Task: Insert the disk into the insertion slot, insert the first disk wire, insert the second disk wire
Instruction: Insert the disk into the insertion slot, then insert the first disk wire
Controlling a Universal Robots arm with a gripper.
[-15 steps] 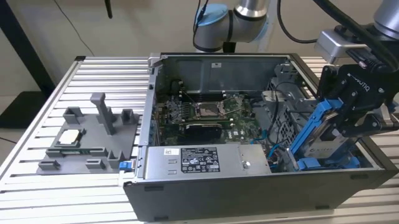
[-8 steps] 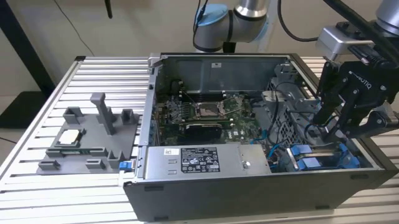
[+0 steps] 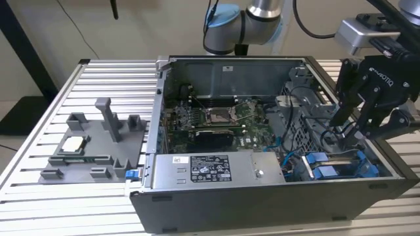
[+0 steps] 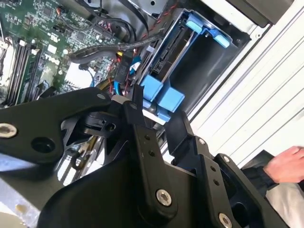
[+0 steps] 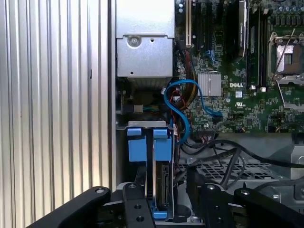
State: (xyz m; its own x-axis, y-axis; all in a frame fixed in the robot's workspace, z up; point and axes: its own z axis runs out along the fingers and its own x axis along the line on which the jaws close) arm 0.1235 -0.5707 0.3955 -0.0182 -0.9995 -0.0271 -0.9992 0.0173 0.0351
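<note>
now black jaws apart, empty, astride the flat blue-framed disk in the grey insertion slot

In the upper part of the exterior view the arm is a brushed silver tube set in a rounded grey joint housing with a pale blue cap. A black cable curves beside it towards the upper right of the frame, where there is a boxy silver-grey wrist block. Under that block is the gripper, matt black with white lettering on its body. In both wrist views the gripper is built of flat black links with rounded ends, pinned by bright silver screws. Its fingers are narrow black bars pierced by small round holes.
</note>
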